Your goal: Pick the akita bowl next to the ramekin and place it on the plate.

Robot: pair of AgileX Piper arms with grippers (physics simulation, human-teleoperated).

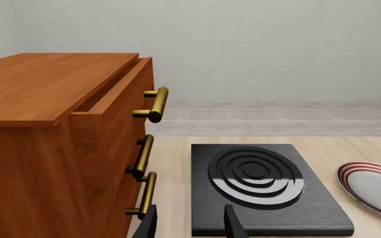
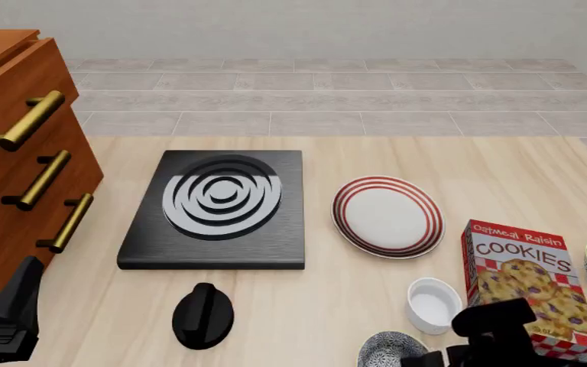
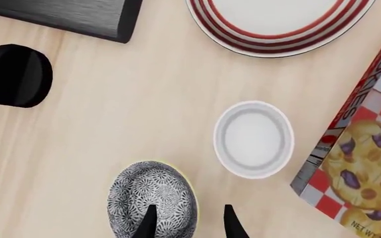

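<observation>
Speckled grey-and-white, the small round akita bowl (image 3: 152,199) sits at seven o'clock from the smooth white straight-sided ramekin (image 3: 253,138). The right gripper (image 3: 189,222) is spread, one finger over its rim. The red-ringed white plate (image 2: 387,215) lies at twelve o'clock.

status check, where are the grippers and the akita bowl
Right gripper open, fingers straddling the akita bowl rim, not closed. Left gripper open, idle by the stove. Bowl on table beside ramekin; plate bare.
</observation>
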